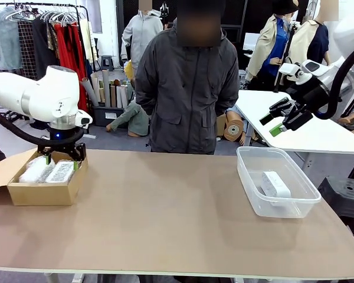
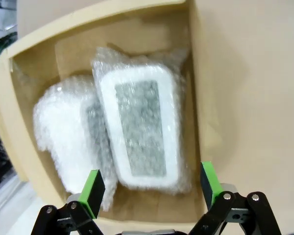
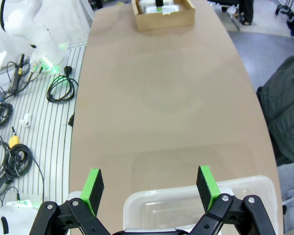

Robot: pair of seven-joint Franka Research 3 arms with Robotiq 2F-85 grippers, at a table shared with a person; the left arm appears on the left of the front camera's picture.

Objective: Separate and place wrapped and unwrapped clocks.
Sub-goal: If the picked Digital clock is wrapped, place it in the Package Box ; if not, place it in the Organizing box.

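Here, unlabelled wrapped clocks (image 2: 137, 132) in box (image 2: 19, 63)

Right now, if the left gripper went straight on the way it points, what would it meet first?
Probably the flat wrapped clock in the cardboard box: the open left gripper points down at it, though the gap is unclear.

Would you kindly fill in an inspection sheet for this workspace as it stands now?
Surface: brown table, bare between the containers.
Job's things: two bubble-wrapped clocks overlapping in the cardboard box; bare white clock in the clear plastic bin.
Clutter: nothing seen on the table.
End effectors: left end effector open just above the wrapped clocks; right end effector open, raised above the bin.
Cables: coiled leads on the floor beside the table.
Surroundings: person standing at the far edge; clothes rack behind.
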